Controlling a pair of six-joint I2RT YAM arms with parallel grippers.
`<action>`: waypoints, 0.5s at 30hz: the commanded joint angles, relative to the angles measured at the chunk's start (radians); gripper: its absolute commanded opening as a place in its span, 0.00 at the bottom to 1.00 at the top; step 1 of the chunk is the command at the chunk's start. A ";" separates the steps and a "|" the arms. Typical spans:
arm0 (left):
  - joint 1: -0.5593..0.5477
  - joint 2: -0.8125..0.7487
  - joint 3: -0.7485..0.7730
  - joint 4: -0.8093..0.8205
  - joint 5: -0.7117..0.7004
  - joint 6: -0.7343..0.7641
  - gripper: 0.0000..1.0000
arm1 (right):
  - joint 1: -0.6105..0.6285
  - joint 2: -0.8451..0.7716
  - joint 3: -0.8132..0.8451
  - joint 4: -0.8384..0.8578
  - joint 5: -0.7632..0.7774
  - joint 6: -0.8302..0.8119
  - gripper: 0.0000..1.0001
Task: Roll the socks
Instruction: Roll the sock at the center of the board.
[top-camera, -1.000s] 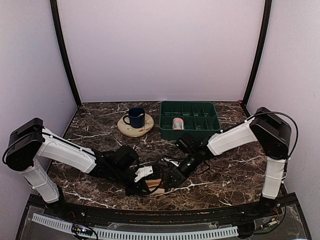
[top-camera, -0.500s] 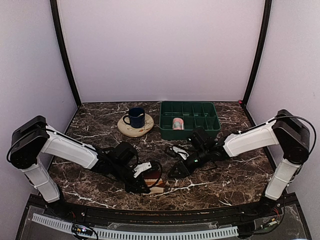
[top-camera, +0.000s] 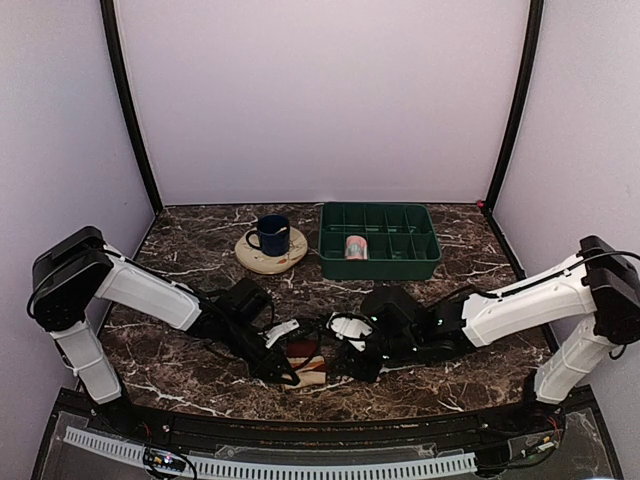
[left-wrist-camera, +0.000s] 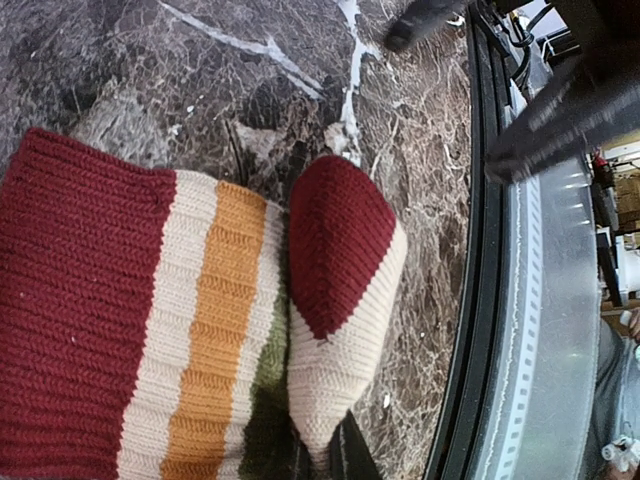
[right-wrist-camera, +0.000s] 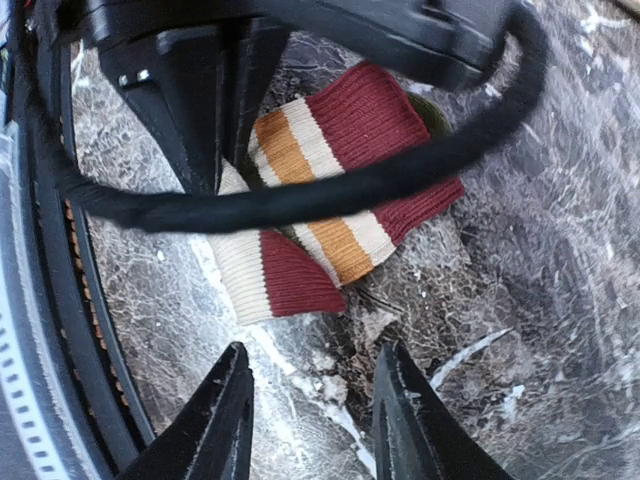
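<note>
While your left end effector (top-camera: 288, 370) pinches the folded striped sock (left-wrist-camera: 180, 330) on the worktop (right-wrist-camera: 520, 300), your right end effector (right-wrist-camera: 312, 365) hangs spread just beside it.

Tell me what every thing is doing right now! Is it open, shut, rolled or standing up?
striped sock: lying folded over, one edge pinched.
pink sock: rolled up, sitting in the green tray.
blue mug: standing upright on the coaster.
left tool: shut on the striped sock.
right tool: open, holding nothing.
</note>
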 joint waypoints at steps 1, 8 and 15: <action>0.024 0.062 -0.002 -0.133 0.011 -0.011 0.00 | 0.065 -0.012 0.001 0.022 0.159 -0.098 0.39; 0.036 0.099 0.009 -0.141 0.070 -0.019 0.00 | 0.164 0.082 0.075 -0.026 0.233 -0.192 0.41; 0.043 0.113 0.014 -0.144 0.105 -0.019 0.00 | 0.213 0.153 0.133 -0.033 0.306 -0.262 0.44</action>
